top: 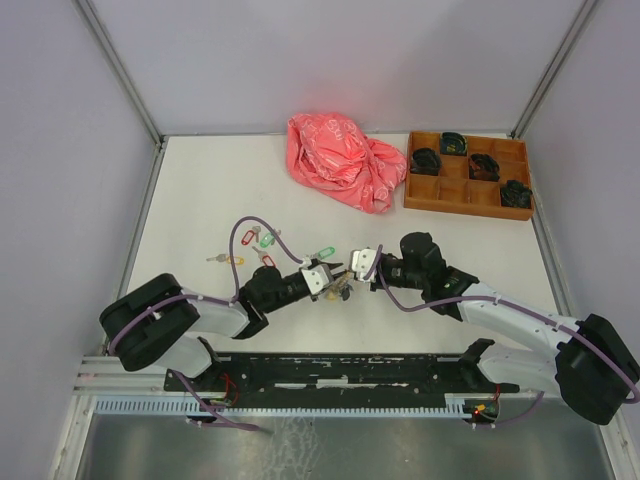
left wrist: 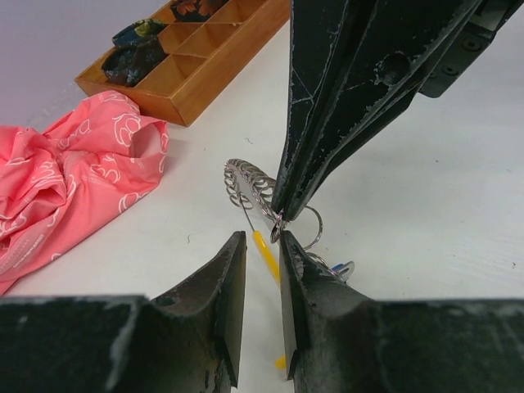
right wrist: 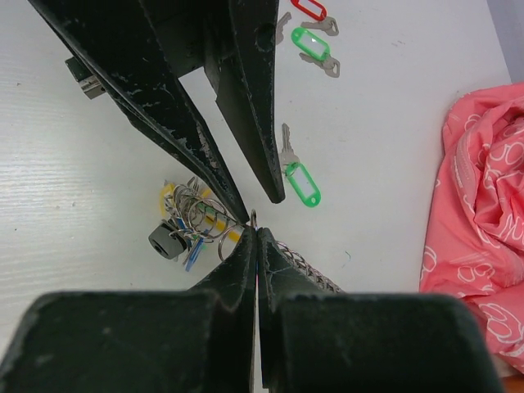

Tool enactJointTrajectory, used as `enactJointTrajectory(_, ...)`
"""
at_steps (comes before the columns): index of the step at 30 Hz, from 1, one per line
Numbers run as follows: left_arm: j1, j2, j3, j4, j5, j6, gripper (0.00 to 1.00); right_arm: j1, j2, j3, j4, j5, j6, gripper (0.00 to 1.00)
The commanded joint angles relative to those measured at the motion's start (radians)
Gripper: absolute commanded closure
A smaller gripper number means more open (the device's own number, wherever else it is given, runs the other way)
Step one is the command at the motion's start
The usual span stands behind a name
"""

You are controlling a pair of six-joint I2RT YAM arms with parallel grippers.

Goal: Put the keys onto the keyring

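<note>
The keyring [top: 341, 288] sits low over the desk [top: 200, 190] near its front middle, directly between the two end effectors. In the left wrist view its silvery chain coils [left wrist: 248, 182] fan out toward the far side, and its yellow band [left wrist: 264, 252] runs back toward the camera.

The right end effector [left wrist: 278, 214] reaches in from the right. Its fingers are clenched together and pinch the thin wire of the keyring at their very tip. The right wrist view shows the same: the right end effector [right wrist: 256, 233] has no gap between its fingers, and a small loop of wire pokes out at the tip.

The left end effector [left wrist: 262, 239] is released. Its fingers stand a little apart with the yellow band lying in the gap between them, close to one finger and not clamped. Seen from the right wrist, its two tips [right wrist: 258, 206] straddle the keyring's coils [right wrist: 199, 214]. Scraps of yellow and blue plastic and a small black knob [right wrist: 168, 244] lie beneath those coils.

Loose keys lie on the desk beyond the left end effector:
- One green-tagged key [right wrist: 300, 180] is just beside its fingertip.
- Another green one [right wrist: 311, 45] and a red one [right wrist: 308, 8] lie farther off.
- A yellow one [top: 232, 260] lies apart to the left.

A pink cloth [top: 345, 160] and a wooden tray [top: 468, 190] lie at the far edge.
</note>
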Motion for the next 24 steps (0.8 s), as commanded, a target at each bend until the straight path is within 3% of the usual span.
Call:
enactJointTrajectory(1,-0.006,0.006,0.03,0.038,-0.021,0.029,0.72,0.006,-0.015,0.049,0.079,-0.029,0.014,0.99)
enactJointTrajectory(12,-0.051,0.038,0.021,0.179,-0.179,-0.024,0.92,0.011,-0.014,0.044,0.101,-0.034,0.058,0.99)
enactJointTrajectory(15,-0.086,0.071,0.019,0.272,-0.287,-0.031,0.95,0.021,-0.008,0.038,0.125,-0.026,0.095,0.99)
enactJointTrajectory(20,-0.167,0.167,0.028,0.511,-0.584,-0.023,0.96,0.053,0.01,0.025,0.157,0.043,0.136,0.99)
enactJointTrajectory(24,-0.216,0.225,0.072,0.576,-0.686,0.021,0.97,0.064,0.015,0.014,0.177,0.105,0.173,0.99)
